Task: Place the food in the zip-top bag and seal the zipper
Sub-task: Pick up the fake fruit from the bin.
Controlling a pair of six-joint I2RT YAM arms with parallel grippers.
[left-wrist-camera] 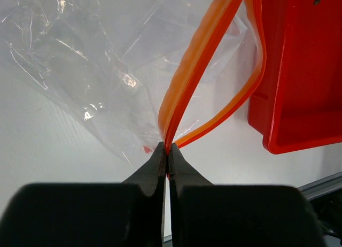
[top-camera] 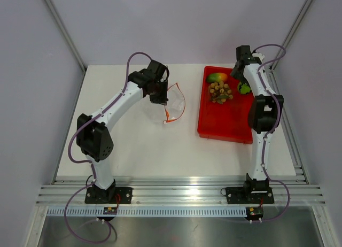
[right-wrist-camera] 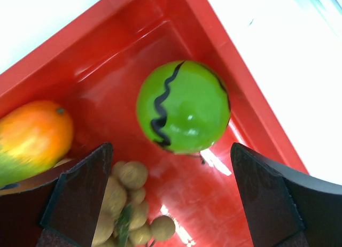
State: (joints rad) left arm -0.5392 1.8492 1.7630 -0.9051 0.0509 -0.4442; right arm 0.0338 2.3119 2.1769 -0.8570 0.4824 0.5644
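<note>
The clear zip-top bag (top-camera: 173,102) is held up over the white table left of the red tray, its mouth gaping. My left gripper (top-camera: 160,100) is shut on the orange-red zipper strip (left-wrist-camera: 200,54) midway along one side of the mouth (left-wrist-camera: 167,146); the crinkly bag (left-wrist-camera: 80,54) spreads beyond it. The mango (top-camera: 217,77), the bunch of tan balls (top-camera: 219,91) and the round green fruit (top-camera: 245,89) lie in the tray's far end. My right gripper (right-wrist-camera: 171,196) is open above the tray, the green fruit (right-wrist-camera: 184,113) just ahead of its fingers, the tan balls (right-wrist-camera: 128,201) and mango (right-wrist-camera: 32,137) at left.
The red tray (top-camera: 224,124) sits right of centre, its near half bare; its corner shows in the left wrist view (left-wrist-camera: 299,97). Aluminium rails run along the table's near edge and grey walls enclose the table.
</note>
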